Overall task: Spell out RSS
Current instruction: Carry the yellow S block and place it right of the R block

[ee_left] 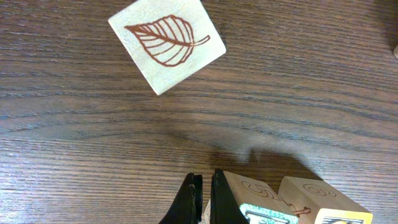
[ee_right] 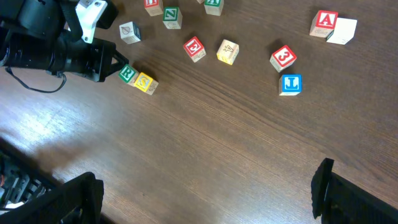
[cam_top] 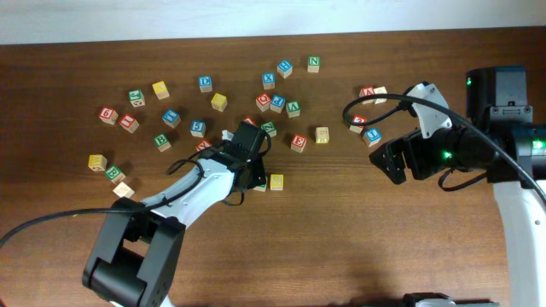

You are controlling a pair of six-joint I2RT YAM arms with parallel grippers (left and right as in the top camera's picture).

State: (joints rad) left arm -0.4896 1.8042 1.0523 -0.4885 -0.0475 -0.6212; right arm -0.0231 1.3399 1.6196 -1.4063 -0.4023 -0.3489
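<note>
Left pincer (ee_left: 205, 182) narrowed to a slit beside green R block (ee_right: 127, 73), right pincer (ee_right: 208, 182) spread wide

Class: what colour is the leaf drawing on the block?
Reddish-brown leaf; clearest in left wrist view.

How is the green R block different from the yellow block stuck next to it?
The green-faced wooden R block has a green top; the yellow-faced wooden block has a yellow one. The R reads clearly; the yellow block's letter is too small to tell. The green block sits beside the left pincer; the yellow block lies on its far side. Both are wooden cubes, side by side on the brown wooden table.
</note>
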